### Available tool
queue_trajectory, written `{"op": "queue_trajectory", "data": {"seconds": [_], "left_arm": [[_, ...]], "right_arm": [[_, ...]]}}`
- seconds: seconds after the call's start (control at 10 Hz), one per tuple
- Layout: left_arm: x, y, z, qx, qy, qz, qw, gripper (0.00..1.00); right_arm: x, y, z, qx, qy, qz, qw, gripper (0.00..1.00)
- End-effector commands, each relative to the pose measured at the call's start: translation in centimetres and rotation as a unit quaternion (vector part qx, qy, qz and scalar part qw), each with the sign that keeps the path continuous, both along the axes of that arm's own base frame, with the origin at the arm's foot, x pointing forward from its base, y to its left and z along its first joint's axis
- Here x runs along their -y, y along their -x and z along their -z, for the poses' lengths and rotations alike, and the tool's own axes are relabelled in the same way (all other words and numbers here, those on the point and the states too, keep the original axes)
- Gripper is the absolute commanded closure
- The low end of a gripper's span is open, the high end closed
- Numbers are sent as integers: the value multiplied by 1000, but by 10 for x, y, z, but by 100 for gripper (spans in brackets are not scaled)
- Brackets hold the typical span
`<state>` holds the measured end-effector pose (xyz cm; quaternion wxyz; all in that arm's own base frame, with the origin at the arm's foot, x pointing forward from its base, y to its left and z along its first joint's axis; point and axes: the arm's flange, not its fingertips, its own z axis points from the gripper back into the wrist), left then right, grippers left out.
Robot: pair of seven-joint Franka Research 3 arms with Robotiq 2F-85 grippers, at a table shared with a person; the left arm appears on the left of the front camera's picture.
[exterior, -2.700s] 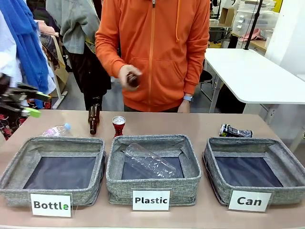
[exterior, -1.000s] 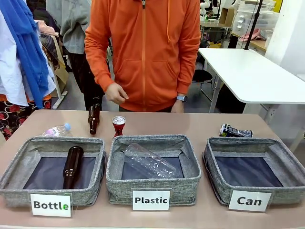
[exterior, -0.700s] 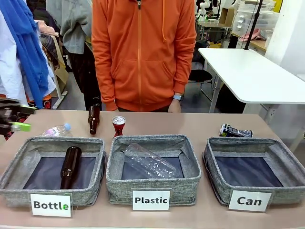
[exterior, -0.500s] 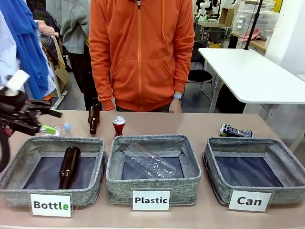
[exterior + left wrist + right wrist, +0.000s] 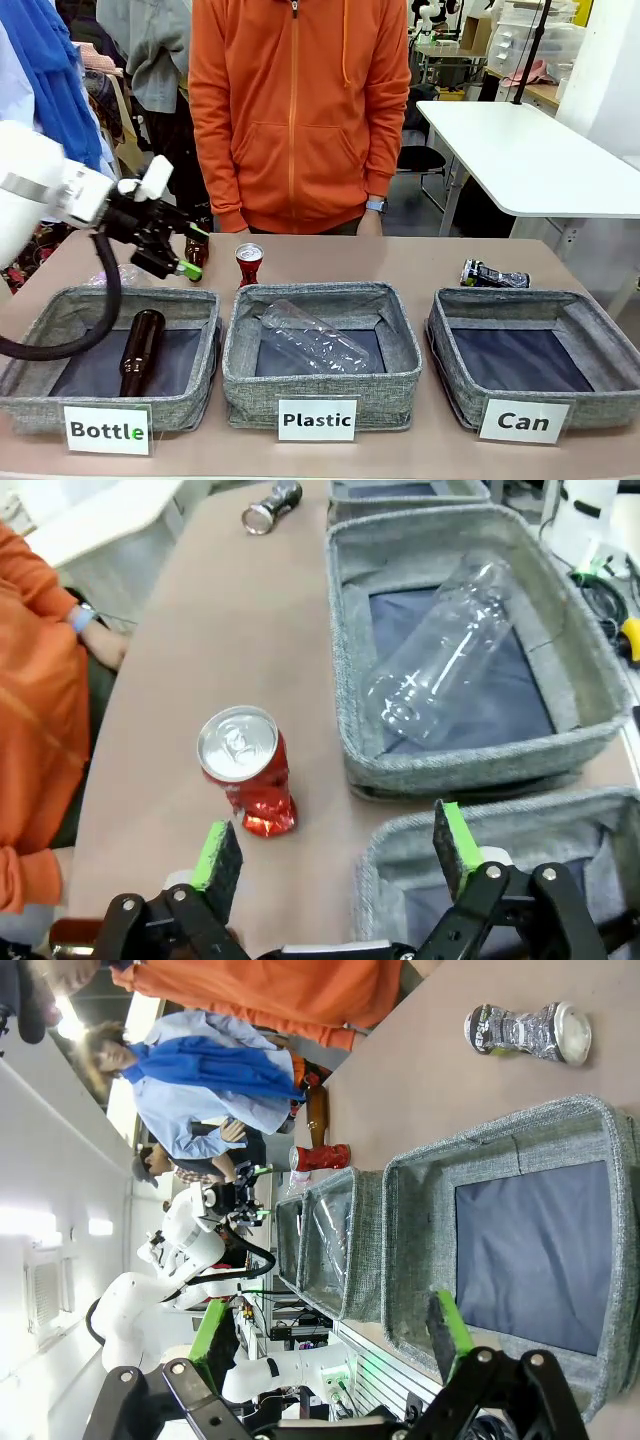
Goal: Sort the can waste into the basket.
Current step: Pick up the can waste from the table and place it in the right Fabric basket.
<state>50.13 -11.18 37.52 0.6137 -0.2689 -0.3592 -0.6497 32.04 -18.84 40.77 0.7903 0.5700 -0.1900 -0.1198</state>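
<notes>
Red can (image 5: 248, 264): upright on the table, silver top up, just behind the far rim of the bin labelled "Plastic" (image 5: 320, 385). In the left wrist view its lower body looks dented. Crushed dark can (image 5: 493, 274): on its side on the table, just beyond the far rim of the basket labelled "Can" (image 5: 600, 400). That basket shows only its dark bottom, so neither can is sorted yet.

Left gripper (image 5: 193, 251): jaws spread wide with nothing between the pads. It hovers over the far corner of the "Bottle" bin (image 5: 30, 385), just left of the red can. From its wrist camera the can sits ahead, off toward one finger, not between the two. Right gripper (image 5: 330, 1332): also spread and empty, held back on the robot's side of the "Can" basket.

We judge the step in hand to be the approach for the first pick, with the red can as target. The next move calls for centring the jaws on the can body, lowering, and closing gently on the thin dented wall. A brown bottle (image 5: 197, 256) lying on its side is right beside the can and could be knocked. The carry must then cross the "Plastic" bin to the far basket.

Also noted: a brown bottle (image 5: 137, 350) in "Bottle", a clear bottle (image 5: 315, 338) in "Plastic", and a person in orange (image 5: 300, 110) at the far side.
</notes>
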Motion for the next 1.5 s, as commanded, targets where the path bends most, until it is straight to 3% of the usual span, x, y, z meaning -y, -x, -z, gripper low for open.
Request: {"op": "queue_trajectory", "data": {"seconds": [0.0, 0.2, 0.4, 1.1, 1.4], "left_arm": [[11, -24, 13, -14, 6, -2, 1000, 0], [23, -41, 23, -6, 17, -14, 1000, 0], [32, -54, 35, -22, 13, -25, 999, 0], [50, -64, 53, -41, 6, -14, 999, 0], [12, -55, 27, -39, 14, -21, 999, 0]], "right_arm": [[0, -1, -1, 16, -6, 3, 1000, 0], [0, -1, -1, 16, -6, 3, 1000, 0], [0, -1, -1, 16, -6, 3, 1000, 0], [0, -1, -1, 16, -6, 3, 1000, 0], [0, -1, -1, 16, -6, 3, 1000, 0]]}}
